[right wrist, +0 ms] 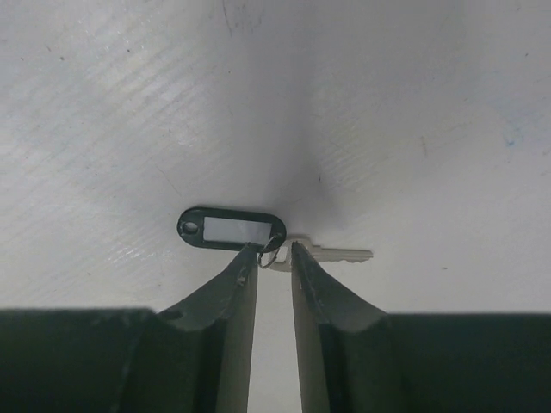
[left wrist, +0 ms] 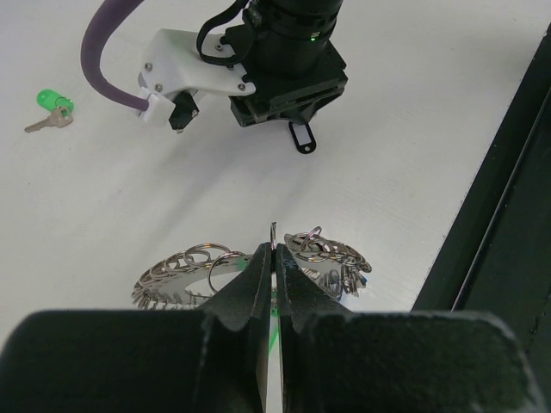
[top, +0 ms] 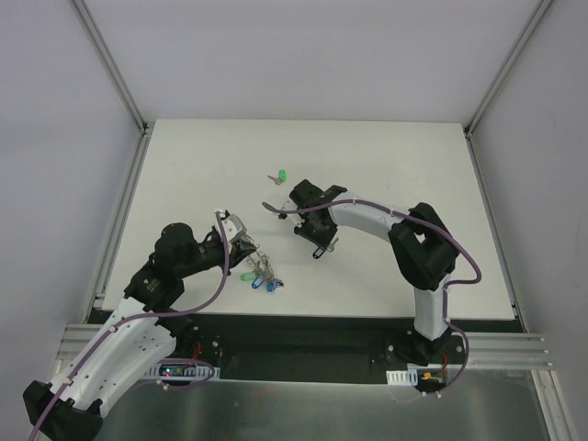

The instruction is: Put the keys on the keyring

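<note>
Keyring (left wrist: 168, 280) hangs in the air from the left gripper, its rim crowded with small wire loops. A green-headed key (top: 248, 276) and a blue-headed key (top: 270, 286) sit at its near edge, apparently already hung.

Left gripper (left wrist: 274, 251): fingers pressed together, pinching one upright wire loop at the ring's rim, so it serves as the anchor hand.

Right gripper (right wrist: 275, 254): fingers parted only a sliver, tips flanking the little split ring that joins the black tag (right wrist: 231, 230) to its metal key (right wrist: 331, 254). The tag and key look to be lying on the table near the middle, apart from the keyring. A gap shows on either side of the split ring, so I read no firm pinch, though contact at the tips cannot be ruled out.

Step in hand, as I judge it: fetching the black-tagged key for threading. The next move calls for a secure nip on that split ring, a lift, then carrying it across to the held loop. That means fine alignment, wire on wire.

Loose green key (top: 278, 176) waits farther back, untouched.
</note>
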### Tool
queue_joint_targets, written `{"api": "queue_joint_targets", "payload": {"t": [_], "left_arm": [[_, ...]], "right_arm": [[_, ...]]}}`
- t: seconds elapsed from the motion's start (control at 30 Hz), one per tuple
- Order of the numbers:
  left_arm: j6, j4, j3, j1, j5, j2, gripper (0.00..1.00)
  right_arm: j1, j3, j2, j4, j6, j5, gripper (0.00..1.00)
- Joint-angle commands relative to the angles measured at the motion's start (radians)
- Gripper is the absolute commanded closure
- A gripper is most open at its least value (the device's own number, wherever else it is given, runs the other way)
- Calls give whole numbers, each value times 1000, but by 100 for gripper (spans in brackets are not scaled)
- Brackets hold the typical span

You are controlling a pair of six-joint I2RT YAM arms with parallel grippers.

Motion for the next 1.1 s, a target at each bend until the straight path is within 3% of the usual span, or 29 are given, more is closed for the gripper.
{"api": "queue_joint_targets", "payload": {"t": [0.0, 0.2, 0.43, 0.73, 1.07], "left_arm": [[-12, 33, 52, 12, 24, -14, 100], [-20, 33, 52, 13, 21, -37, 100], [-26, 34, 53, 13, 15, -53, 100], [-32, 33, 53, 15, 12, -50, 100], [-33, 33, 53, 18, 12, -41, 100]], "right_arm": [[5, -13, -122, 65, 3, -32, 71], [-21, -220, -358, 291, 77, -88, 57], [-66, -617, -602, 680, 224, -144, 55], [-29, -731, -562, 849, 140, -93, 55], [45, -667, -446, 810, 25, 37, 65]]}}
